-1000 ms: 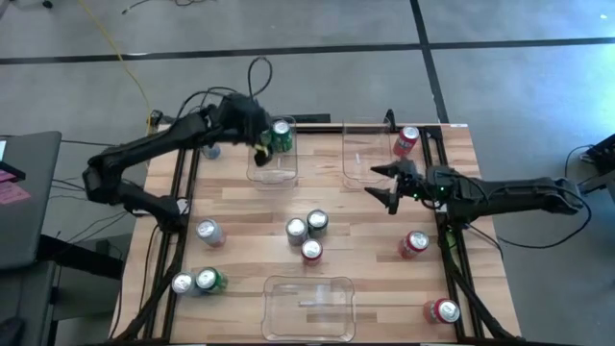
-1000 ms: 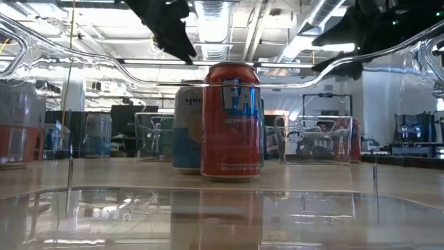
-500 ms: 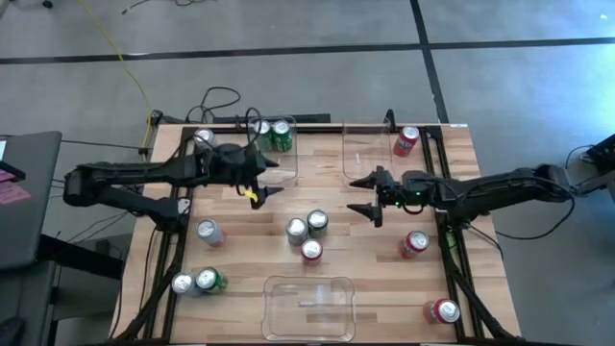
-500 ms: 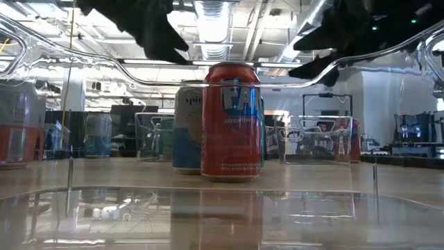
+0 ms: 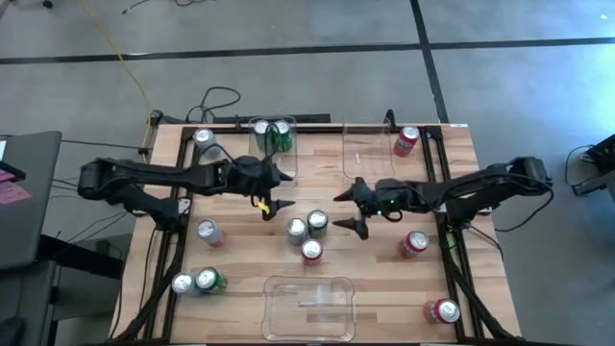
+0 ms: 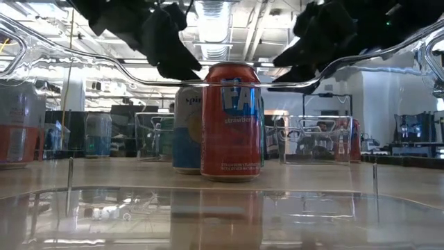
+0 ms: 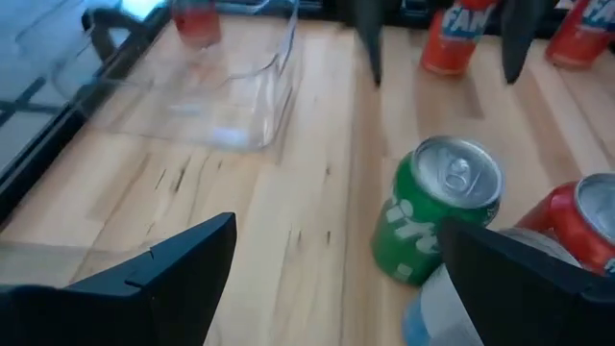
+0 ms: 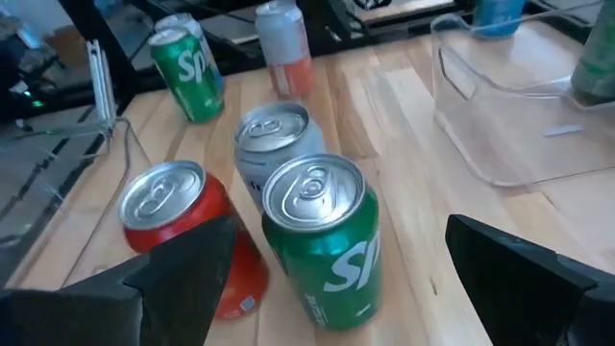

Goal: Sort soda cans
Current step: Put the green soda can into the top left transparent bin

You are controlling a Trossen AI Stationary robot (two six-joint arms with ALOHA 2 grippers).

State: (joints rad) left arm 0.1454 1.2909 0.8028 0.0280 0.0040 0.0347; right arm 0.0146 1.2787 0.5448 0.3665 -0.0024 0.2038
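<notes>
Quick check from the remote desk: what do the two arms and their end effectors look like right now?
Both arms are dark, slim and jointed. The left end effector has two black pointed fingers and a yellow marking beside them. The right end effector has matching black fingers, with small lights glowing just behind them.

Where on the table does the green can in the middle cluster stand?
In the high view, the green can stands near the table's centre, beside a silver can, with a red can just nearer the front bin.

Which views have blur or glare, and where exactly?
Left wrist view: the silver can nearest the lens is blurred. Low view: the clear bin in front gives reflections and bends the background; ceiling lights glare. High view: even light, sharp.
</notes>
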